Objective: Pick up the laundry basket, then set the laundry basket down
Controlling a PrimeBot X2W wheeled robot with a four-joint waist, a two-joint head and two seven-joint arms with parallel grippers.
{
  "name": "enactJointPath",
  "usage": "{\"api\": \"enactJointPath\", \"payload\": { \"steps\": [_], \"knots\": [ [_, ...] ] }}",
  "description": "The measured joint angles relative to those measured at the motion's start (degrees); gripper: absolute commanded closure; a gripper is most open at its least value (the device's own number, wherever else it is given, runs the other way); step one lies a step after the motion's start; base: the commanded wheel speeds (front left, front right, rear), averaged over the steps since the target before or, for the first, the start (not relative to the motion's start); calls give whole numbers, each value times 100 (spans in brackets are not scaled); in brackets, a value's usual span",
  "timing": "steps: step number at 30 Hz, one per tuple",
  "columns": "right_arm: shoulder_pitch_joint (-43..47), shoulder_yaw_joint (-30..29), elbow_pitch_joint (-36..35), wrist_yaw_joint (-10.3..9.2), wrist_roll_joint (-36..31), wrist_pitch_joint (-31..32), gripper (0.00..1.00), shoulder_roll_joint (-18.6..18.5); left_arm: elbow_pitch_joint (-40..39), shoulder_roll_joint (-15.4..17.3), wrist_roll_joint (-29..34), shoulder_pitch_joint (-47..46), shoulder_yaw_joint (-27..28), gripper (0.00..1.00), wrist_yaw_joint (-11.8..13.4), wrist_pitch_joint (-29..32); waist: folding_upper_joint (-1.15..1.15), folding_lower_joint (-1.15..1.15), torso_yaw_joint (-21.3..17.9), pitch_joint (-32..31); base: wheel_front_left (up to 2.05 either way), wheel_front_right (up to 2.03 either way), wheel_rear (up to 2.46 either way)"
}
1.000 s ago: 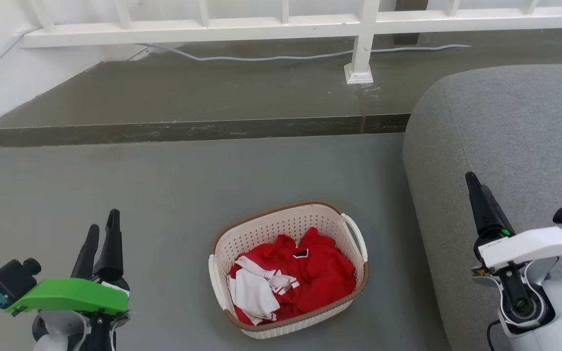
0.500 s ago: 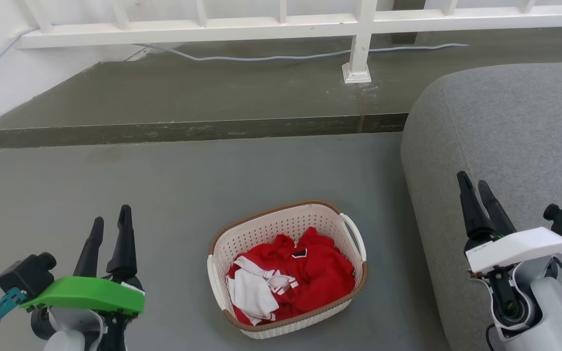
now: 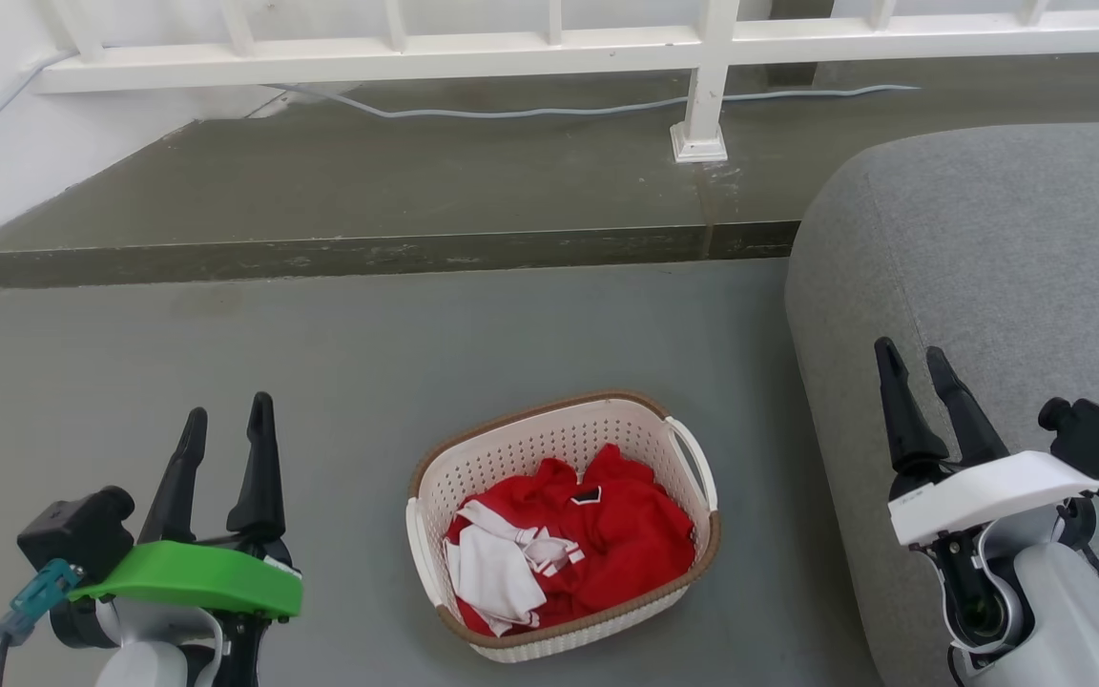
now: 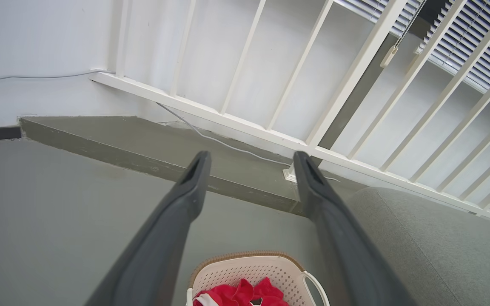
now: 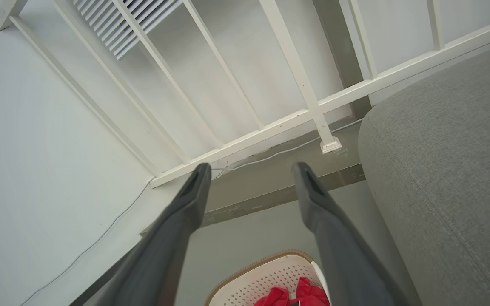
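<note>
The laundry basket [image 3: 549, 448] stands on the grey floor at bottom centre of the head view, cream-white and perforated, brown-rimmed, holding red and white clothes [image 3: 569, 549]. A white loop handle [image 3: 697, 458] shows on its right side. My left gripper [image 3: 230, 412] hovers open well to the basket's left, fingers pointing up the view. My right gripper [image 3: 914, 357] hovers open to the basket's right, over the grey cushion. Both wrist views catch the basket's far rim [image 4: 247, 257] [image 5: 262, 261] low between open fingers [image 4: 251, 159] [image 5: 249, 170].
A large grey sofa cushion [image 3: 1007, 267] fills the right side, close to the basket. A raised concrete step [image 3: 368, 253] runs across behind, topped by a white railing [image 3: 549, 48] with a post [image 3: 702, 114] and a grey cable [image 3: 530, 113].
Both grippers have drifted inward toward the basket, and the fingers of each are still wide open. The basket has not moved.
</note>
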Motion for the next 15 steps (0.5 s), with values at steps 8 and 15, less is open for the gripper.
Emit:
{"api": "enactJointPath", "payload": {
  "steps": [8,15],
  "knots": [
    [0,26,14,18,-612,-130,0,11,-76,-5,530,6,-49,0,-4,-167,0,0,-6,-11,0,0,0],
    [-1,74,53,51,-1093,-288,0,45,-133,-11,1033,10,-81,0,-7,-294,0,0,-15,-17,0,0,0]
  ]
}}
